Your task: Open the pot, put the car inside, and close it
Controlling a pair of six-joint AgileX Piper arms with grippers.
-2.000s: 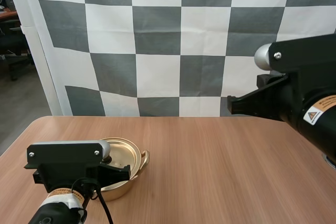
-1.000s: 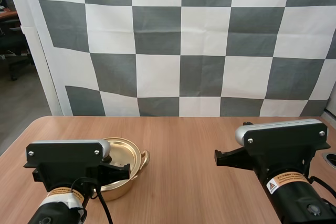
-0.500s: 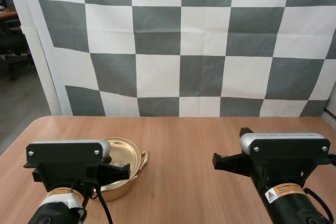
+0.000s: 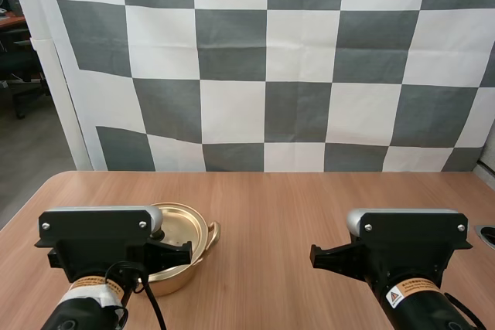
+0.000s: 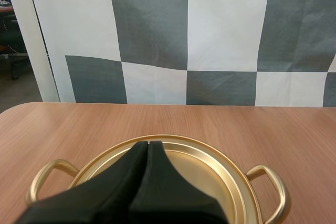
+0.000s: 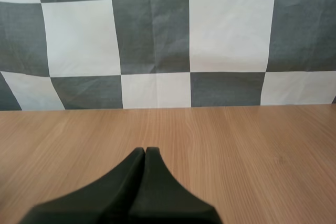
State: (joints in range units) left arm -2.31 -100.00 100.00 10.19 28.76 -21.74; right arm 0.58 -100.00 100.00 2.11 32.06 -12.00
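The table (image 4: 309, 206) is a brown wood-grain board, and a gold-coloured pot (image 4: 184, 226) sits upright and flat on it. The pot has two loop handles, one (image 5: 274, 188) on each side of its round rim, level with each other. From above, its top is a shallow gold disc inside a raised rim. The table's rounded corner lies beyond the pot and to its left, and the straight far edge runs on behind it. To the pot's right the board stretches away. Well apart from the pot, at the board's right edge, is a small round mark (image 4: 487, 233); I cannot tell what it is.
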